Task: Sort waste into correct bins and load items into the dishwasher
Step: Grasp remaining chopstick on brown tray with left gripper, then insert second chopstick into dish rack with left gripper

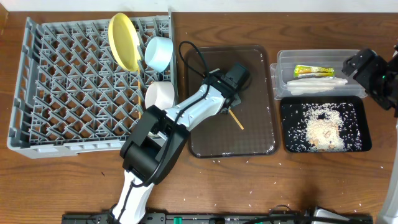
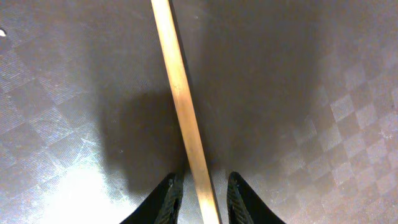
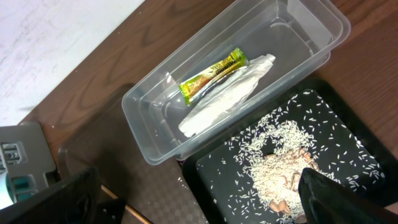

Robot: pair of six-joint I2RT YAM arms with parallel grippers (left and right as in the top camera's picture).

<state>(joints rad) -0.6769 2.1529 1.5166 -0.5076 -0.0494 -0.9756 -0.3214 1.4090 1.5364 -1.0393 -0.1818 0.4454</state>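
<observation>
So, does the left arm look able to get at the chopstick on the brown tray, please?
Probably yes: the left end effector straddles the chopstick lying on the brown tray, with nothing between them.

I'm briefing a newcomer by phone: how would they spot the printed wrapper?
Find the clear plastic tub next to the black tray strewn with rice. Two wrappers lie inside, side by side. Yours is the yellow-green printed wrapper; the white crumpled wrapper beside it is plain.

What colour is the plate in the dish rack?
The plate is yellow; clearest overhead.
</observation>
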